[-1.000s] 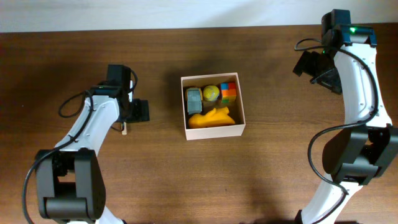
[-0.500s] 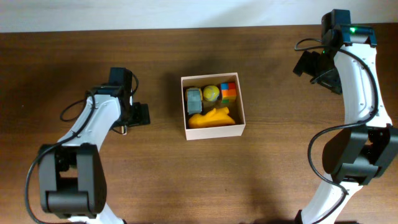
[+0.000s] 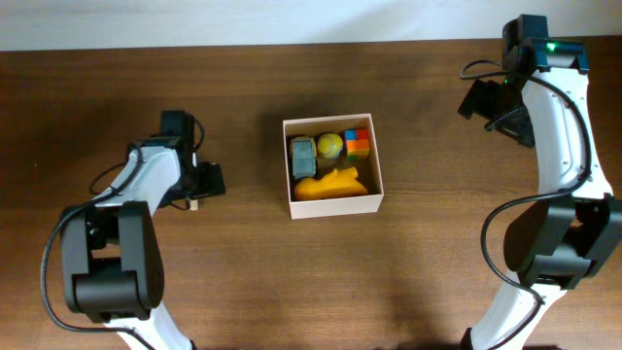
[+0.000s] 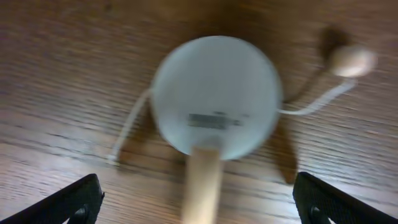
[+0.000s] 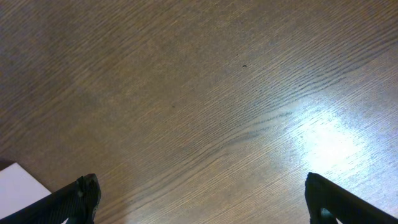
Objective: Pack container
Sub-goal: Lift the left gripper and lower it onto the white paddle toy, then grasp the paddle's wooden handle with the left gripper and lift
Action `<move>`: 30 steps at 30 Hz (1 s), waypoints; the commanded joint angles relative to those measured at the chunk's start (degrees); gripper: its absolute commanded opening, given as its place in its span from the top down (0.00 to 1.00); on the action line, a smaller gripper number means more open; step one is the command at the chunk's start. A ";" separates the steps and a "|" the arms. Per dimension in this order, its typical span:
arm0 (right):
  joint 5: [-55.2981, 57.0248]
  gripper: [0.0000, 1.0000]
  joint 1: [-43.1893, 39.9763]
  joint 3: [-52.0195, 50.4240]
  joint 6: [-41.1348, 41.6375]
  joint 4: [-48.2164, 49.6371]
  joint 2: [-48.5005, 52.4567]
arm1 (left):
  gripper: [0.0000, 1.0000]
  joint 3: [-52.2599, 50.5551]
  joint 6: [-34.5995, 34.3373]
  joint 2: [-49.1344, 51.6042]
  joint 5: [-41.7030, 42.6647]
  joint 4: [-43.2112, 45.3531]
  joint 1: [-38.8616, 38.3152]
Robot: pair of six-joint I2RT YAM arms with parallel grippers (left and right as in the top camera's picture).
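Observation:
The container (image 3: 334, 206), a square white-walled cardboard box, sits mid-table and holds a grey toy car (image 3: 302, 156), a yellow-green ball (image 3: 329, 145), coloured blocks (image 3: 358, 143) and a yellow toy (image 3: 335, 182). My left gripper (image 3: 208, 182) is left of the box, open, lowered to the table at a small white hand drum (image 4: 214, 96) with a wooden handle (image 4: 202, 186) and a bead on a string (image 4: 352, 61). The handle lies between the wide-apart jaws (image 4: 199, 199), untouched. My right gripper (image 3: 483, 100) is open and empty over bare wood at the far right (image 5: 199, 193).
The dark wooden table (image 3: 437, 253) ends at a white strip along the far edge (image 3: 292, 19). A white corner (image 5: 15, 186) shows at the lower left of the right wrist view. Only a sliver of the drum toy (image 3: 194, 203) shows overhead.
My left gripper has shifted slightly left and toward the front, away from the box, staying open around the drum toy's handle. The right arm and the box contents have not moved.

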 commanded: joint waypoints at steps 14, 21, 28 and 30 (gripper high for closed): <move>0.70 0.01 -0.11 0.00 0.72 0.00 0.17 | 0.60 -0.35 -0.26 8.09 4.13 3.15 1.42; 0.70 0.01 -0.11 0.00 0.72 0.00 0.17 | 0.87 -0.35 -0.28 8.09 4.13 3.58 1.42; 0.70 0.01 -0.11 0.00 0.72 0.00 0.17 | 0.90 -0.28 -0.26 8.09 6.25 3.69 1.42; 0.70 0.01 -0.11 0.00 0.72 0.00 0.17 | 0.92 0.13 -0.26 8.09 8.66 3.65 1.42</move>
